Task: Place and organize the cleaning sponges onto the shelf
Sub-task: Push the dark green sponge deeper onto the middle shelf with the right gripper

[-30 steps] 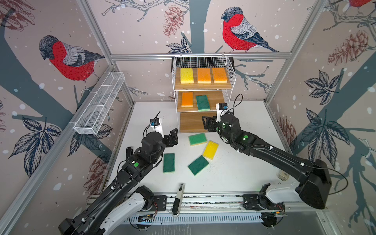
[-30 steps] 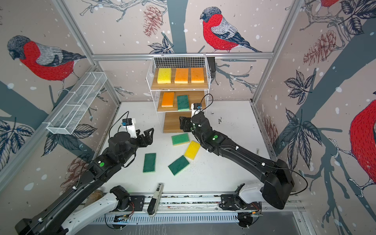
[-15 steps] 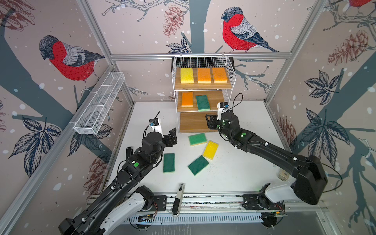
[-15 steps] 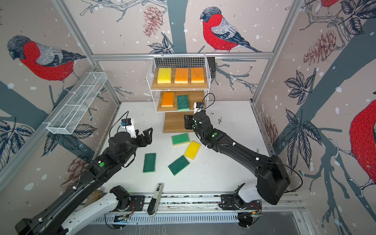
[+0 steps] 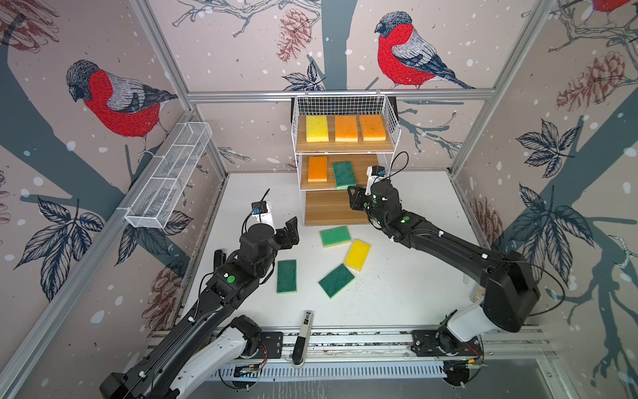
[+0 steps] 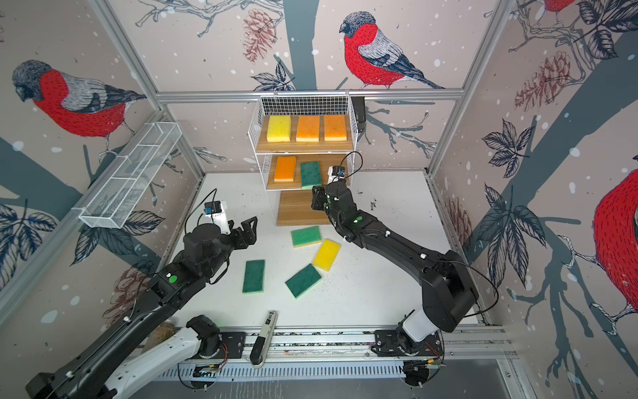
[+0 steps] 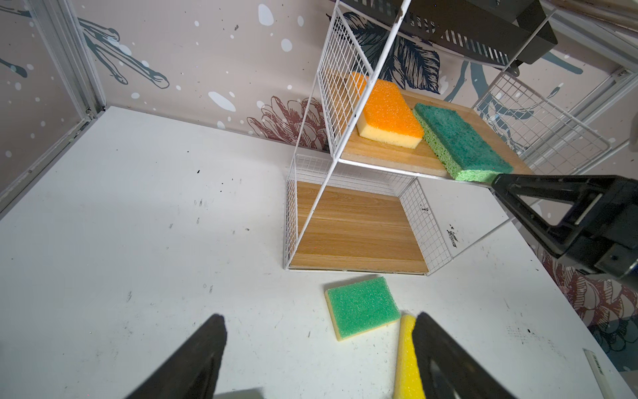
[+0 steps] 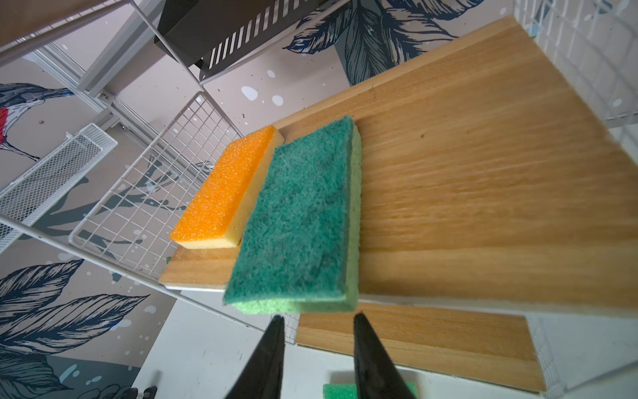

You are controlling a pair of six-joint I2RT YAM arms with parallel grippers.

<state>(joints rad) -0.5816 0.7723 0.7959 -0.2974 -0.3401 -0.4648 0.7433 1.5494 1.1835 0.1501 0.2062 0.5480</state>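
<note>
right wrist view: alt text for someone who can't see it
A dark green sponge lies on a wooden shelf board, its near end hanging over the front edge, with an orange sponge close beside it. The right gripper, fingers slightly apart and empty, points at that overhanging end.

Seeing a long narrow white mesh basket (image 5: 169, 176) hanging along the slanting aluminium bar (image 5: 69, 288) of the left wall and dividing into several compartments. Noting a white tabletop (image 5: 397, 293) carrying dark specks and scuffs. Finding a slim black-and-white pen-like tool (image 5: 303, 336) lying at the tabletop's front edge, pointing roughly front to back. Spotting a black slotted box (image 6: 359, 108) sitting just under the horizontal bar (image 5: 241, 96) at the back wall. Taking in wallpaper showing red-breasted birds (image 5: 404, 51), pine cones (image 5: 293, 34), leaves and dark branches, covering every wall.
</note>
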